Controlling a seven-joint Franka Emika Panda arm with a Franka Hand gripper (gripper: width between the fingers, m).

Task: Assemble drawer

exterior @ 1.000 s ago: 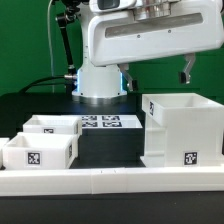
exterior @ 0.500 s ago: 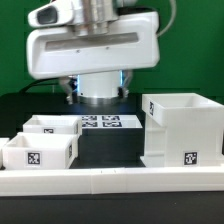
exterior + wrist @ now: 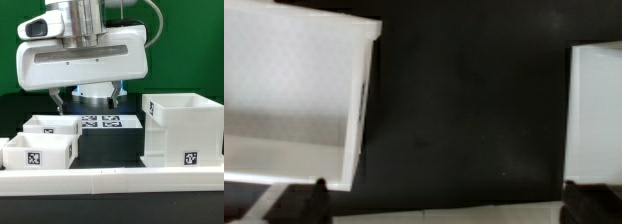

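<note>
In the exterior view the white cube-like housing (image 3: 180, 130) stands on the black table at the right, a tag on its front. Two small open-top trays (image 3: 50, 125) (image 3: 38, 151) sit at the left, each tagged. My gripper (image 3: 88, 100) hangs open and empty above the table between the trays and the housing, touching nothing. In the wrist view my gripper (image 3: 450, 205) has its dark fingertips (image 3: 299, 200) wide apart over bare black table. A large white part (image 3: 295, 90) lies on one side and the edge of another white part (image 3: 594, 110) on the other; which is which is unclear.
The marker board (image 3: 100, 123) lies flat behind the gripper, near the robot's base. A long low white rail (image 3: 110, 181) runs along the table's front edge and shows as a pale strip in the wrist view (image 3: 455, 216). A green wall stands behind.
The arm has swung toward the exterior view's left and come lower. The fingers now hang over the tray and marker board area. The drawer parts have not moved.
</note>
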